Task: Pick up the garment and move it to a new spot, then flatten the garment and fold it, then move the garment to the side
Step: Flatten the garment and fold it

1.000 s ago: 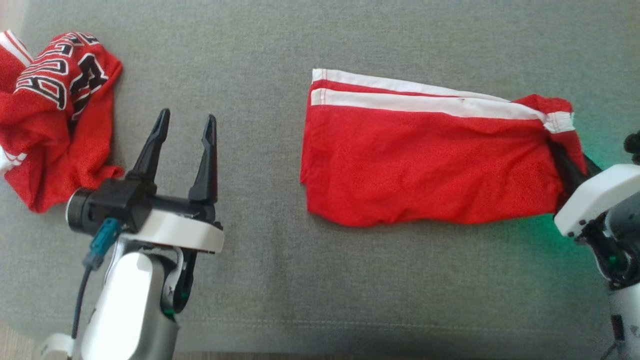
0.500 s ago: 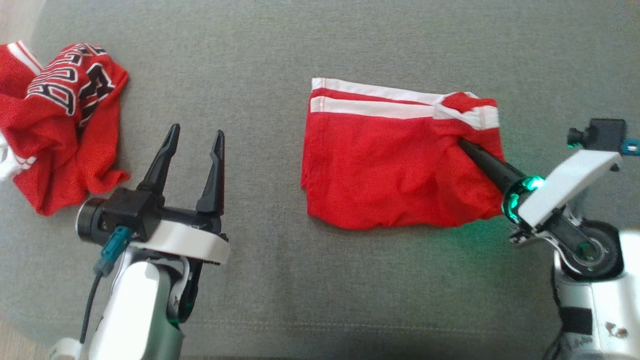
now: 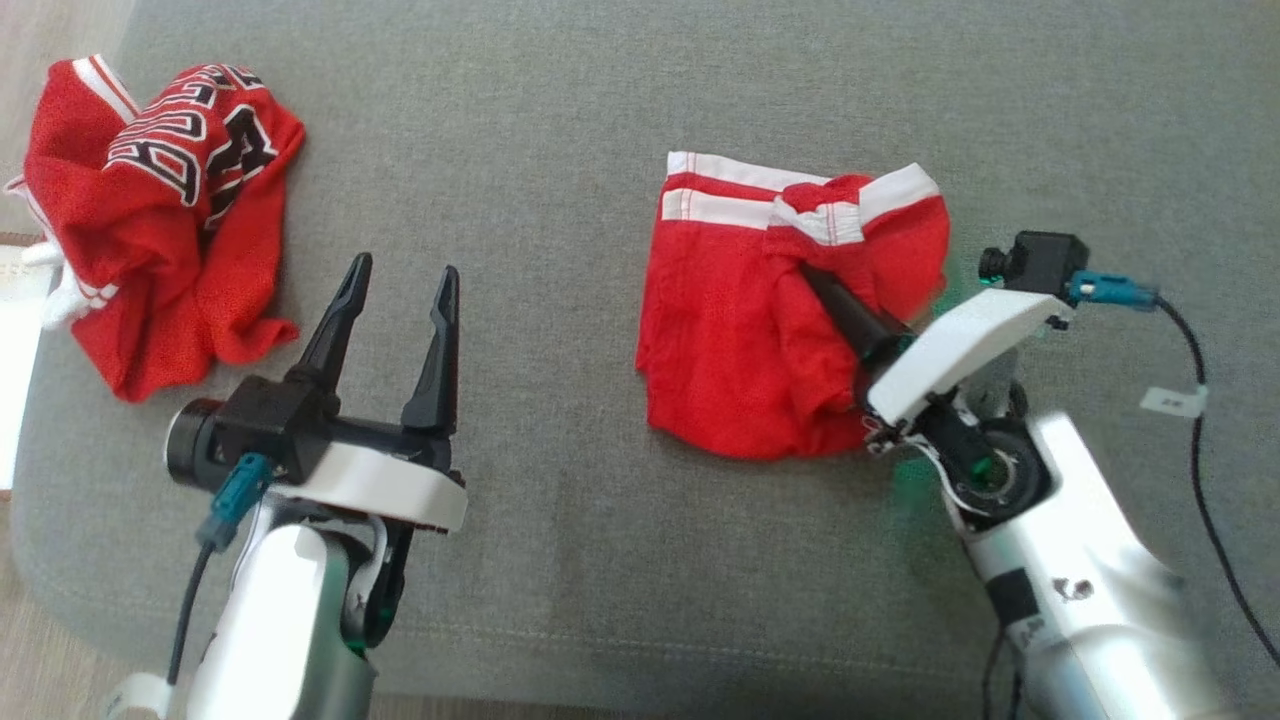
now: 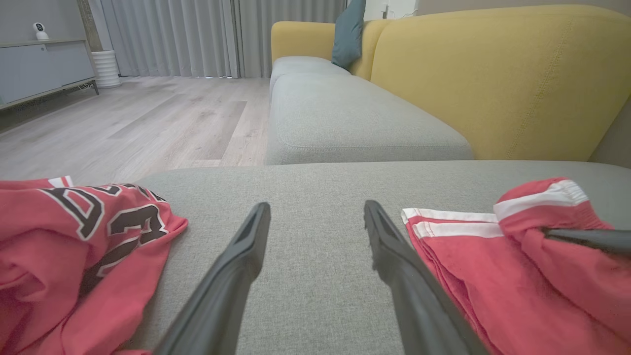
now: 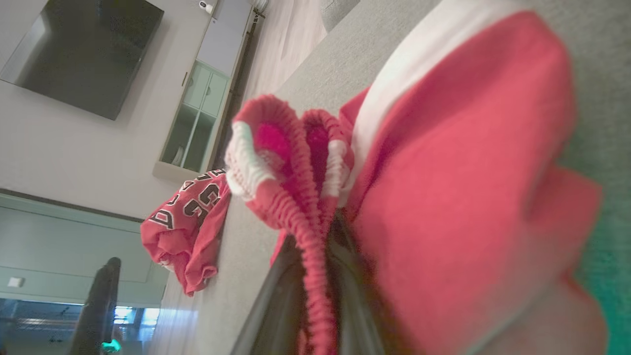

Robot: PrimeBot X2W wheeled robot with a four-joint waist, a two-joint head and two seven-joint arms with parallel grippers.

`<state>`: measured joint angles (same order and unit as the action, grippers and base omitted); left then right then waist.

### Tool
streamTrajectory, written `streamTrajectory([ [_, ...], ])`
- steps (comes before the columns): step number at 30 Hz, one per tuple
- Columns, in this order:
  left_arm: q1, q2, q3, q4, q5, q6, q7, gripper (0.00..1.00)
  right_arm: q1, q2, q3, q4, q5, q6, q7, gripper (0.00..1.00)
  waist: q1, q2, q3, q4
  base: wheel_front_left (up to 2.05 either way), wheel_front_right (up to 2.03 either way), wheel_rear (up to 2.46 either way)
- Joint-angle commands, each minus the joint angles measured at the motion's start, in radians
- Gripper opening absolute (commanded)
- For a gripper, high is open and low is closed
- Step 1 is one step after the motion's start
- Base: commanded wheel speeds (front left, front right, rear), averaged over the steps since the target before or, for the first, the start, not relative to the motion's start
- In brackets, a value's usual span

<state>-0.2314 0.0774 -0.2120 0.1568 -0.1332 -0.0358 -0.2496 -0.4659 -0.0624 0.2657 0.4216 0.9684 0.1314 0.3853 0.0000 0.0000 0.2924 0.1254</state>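
Note:
The garment (image 3: pixel 730 340) is a pair of red shorts with white stripes, lying on the grey sofa cushion (image 3: pixel 560 160) right of centre. My right gripper (image 3: pixel 808 272) is shut on its elastic waistband (image 5: pixel 296 207) and holds that end raised and doubled over the rest of the cloth. From the right wrist, the waistband bunches between the two dark fingers (image 5: pixel 276 291). My left gripper (image 3: pixel 400 275) hovers open and empty above bare cushion, left of the shorts (image 4: pixel 493 276). Its jaws stand wide apart in the left wrist view (image 4: pixel 315 209).
A crumpled red jersey (image 3: pixel 170 210) with black lettering lies at the cushion's far left, also seen from the left wrist (image 4: pixel 64 236). The cushion's front edge runs along the bottom of the head view. A yellow sofa back (image 4: pixel 493 74) rises behind, with wooden floor (image 4: pixel 123 118) beyond.
My right gripper has carried the waistband end leftward over the shorts, roughly halving their spread. The head camera has shifted, so the whole scene sits further right. The left gripper stays open.

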Motion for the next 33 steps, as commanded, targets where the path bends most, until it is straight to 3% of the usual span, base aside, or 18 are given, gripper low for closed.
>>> streamTrajectory([
  [1, -0.017, 0.004, 0.036, -0.03, 0.01, -0.003, -0.012, 1.0, -0.05, 0.012, 0.039, -0.001, -0.006, -0.001, -0.056, 0.0, 0.0, 0.0, 0.001, 0.003, 0.0, 0.0, 0.0],
  [2, -0.018, 0.003, 0.036, -0.03, 0.01, -0.003, -0.012, 1.0, -0.062, 0.012, 0.059, 0.023, -0.004, -0.001, -0.088, 0.12, 0.0, 0.0, 0.002, 0.004, 0.0, 0.0, 0.0],
  [3, -0.018, 0.002, 0.036, -0.03, 0.011, -0.003, -0.012, 1.0, -0.073, 0.012, 0.079, 0.042, -0.003, -0.001, -0.121, 0.65, 0.0, 0.0, 0.002, 0.004, 0.0, 0.0, 0.0],
  [4, -0.018, 0.001, 0.037, -0.03, 0.011, -0.004, -0.012, 1.0, -0.084, 0.012, 0.097, 0.058, -0.003, -0.001, -0.16, 1.0, 0.0, 0.0, 0.003, 0.004, 0.0, 0.0, 0.0],
  [10, -0.019, -0.003, 0.041, -0.032, 0.015, -0.006, -0.012, 1.0, -0.132, 0.012, 0.241, 0.06, 0.037, -0.001, -0.364, 1.0, 0.0, 0.0, 0.01, -0.005, 0.0, 0.0, 0.0],
  [17, -0.018, -0.005, 0.049, -0.033, 0.019, -0.007, -0.012, 1.0, -0.192, 0.009, 0.313, 0.079, -0.171, -0.001, -0.569, 1.0, 0.0, 0.0, 0.006, -0.021, 0.0, 0.0, 0.0],
  [21, -0.009, -0.006, 0.057, -0.03, 0.02, -0.004, -0.012, 1.0, -0.177, -0.021, 0.245, 0.069, -0.321, -0.001, -0.621, 1.0, 0.0, 0.0, -0.008, -0.031, 0.0, 0.0, 0.0],
  [26, 0.007, -0.002, 0.076, -0.033, 0.02, 0.003, -0.012, 1.0, -0.071, -0.074, 0.087, -0.002, -0.459, -0.001, -0.635, 1.0, 0.0, 0.0, -0.032, -0.051, 0.0, 0.0, 0.0],
  [33, 0.04, 0.013, 0.116, -0.048, 0.013, 0.018, -0.012, 1.0, 0.145, -0.109, -0.14, -0.171, -0.606, -0.001, -0.567, 1.0, 0.0, 0.0, -0.062, -0.082, 0.0, 0.0, 0.0],
])
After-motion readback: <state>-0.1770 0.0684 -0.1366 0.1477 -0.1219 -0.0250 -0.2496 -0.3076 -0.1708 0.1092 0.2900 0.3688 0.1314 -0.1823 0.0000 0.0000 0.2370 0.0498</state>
